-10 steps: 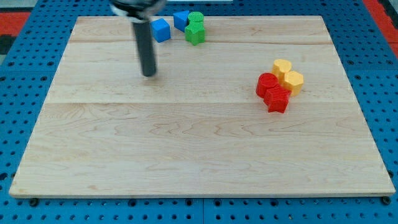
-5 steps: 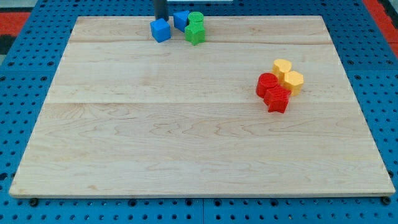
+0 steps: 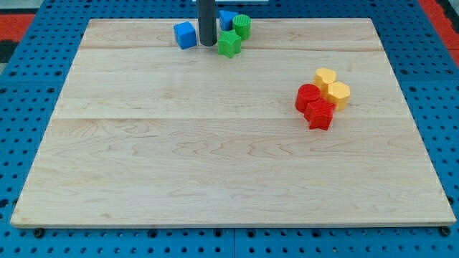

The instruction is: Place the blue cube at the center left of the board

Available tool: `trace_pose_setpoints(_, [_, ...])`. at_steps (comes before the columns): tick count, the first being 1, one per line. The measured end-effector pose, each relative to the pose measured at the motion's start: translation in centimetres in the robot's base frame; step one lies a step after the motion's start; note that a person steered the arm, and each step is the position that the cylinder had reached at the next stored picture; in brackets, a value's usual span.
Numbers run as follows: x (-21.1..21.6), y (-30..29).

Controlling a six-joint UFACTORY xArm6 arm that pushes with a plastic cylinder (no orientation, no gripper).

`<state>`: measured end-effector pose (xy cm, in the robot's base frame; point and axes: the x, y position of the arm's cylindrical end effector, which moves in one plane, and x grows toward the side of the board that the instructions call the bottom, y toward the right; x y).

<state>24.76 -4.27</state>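
The blue cube sits near the top edge of the wooden board, left of centre. My tip is down on the board just to the right of the blue cube, between it and a green star-shaped block. A second blue block is just to the right of the rod. A green cylinder stands to its right.
At the view's right middle, a cluster of blocks: a red cylinder, a red star-like block, a yellow heart-shaped block and a yellow hexagonal block. The board lies on a blue pegboard.
The rod went from the board's upper left up past the top edge, then came down right of the blue cube. The second blue block and green blocks shifted right.
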Motion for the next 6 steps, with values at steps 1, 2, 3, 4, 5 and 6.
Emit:
trace_pose_setpoints(1, [-3.2, -0.3])
trace_pose_setpoints(2, [-0.9, -4.3])
trace_pose_setpoints(3, [-0.2, -7.1])
trace_pose_setpoints(4, [-0.2, -10.0])
trace_pose_setpoints(5, [2.1, -11.4])
trace_pose_setpoints(6, [6.0, -11.5])
